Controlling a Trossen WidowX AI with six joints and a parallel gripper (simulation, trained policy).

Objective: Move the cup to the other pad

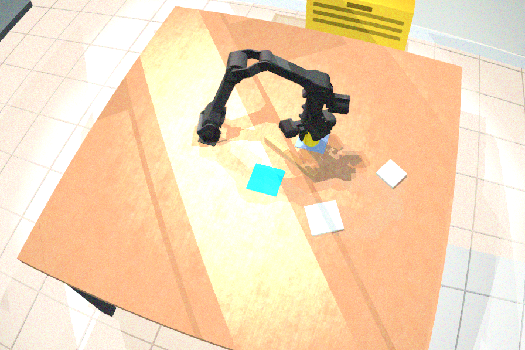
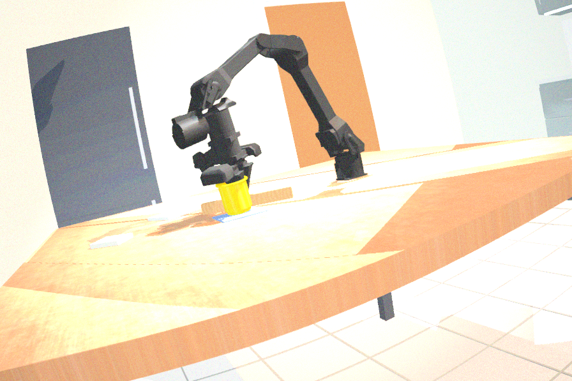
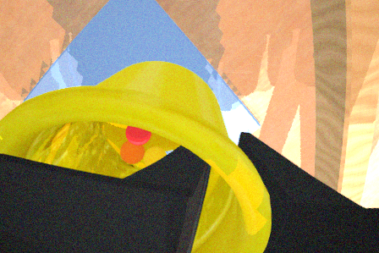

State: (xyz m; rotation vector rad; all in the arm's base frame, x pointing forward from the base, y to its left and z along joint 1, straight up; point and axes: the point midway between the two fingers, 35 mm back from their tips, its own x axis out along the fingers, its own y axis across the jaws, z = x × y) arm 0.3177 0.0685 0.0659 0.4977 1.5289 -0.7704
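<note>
Across the table point(image 1: 237, 295) point(image 2: 323, 293), your arm point(image 1: 283, 67) point(image 2: 318, 95) reaches over the blue pad point(image 1: 320, 147) point(image 2: 221, 218) point(image 3: 131, 24), a yellow cabinet point(image 1: 360, 2) standing well apart from that pad. Your claw point(image 1: 311, 131) point(image 2: 237, 179) point(image 3: 226, 140) is clamped on the cup's wall above the pad, one finger inside the rim, the other outside. A wooden bar point(image 1: 282, 152) point(image 2: 277, 194) point(image 3: 330, 74) lies between the blue pad and the cyan pad point(image 1: 266, 179); two white tiles, one large point(image 1: 324, 217) and one small point(image 1: 391, 173), lie apart from the blue pad. The yellow cup point(image 1: 311, 139) point(image 2: 236, 196) point(image 3: 161, 83) is over the blue pad; you cannot tell whether its base touches. Inside, you see red point(image 3: 138, 135), orange point(image 3: 132, 152) and yellow point(image 3: 156, 154) marbles, partly hidden by your claw.
</note>
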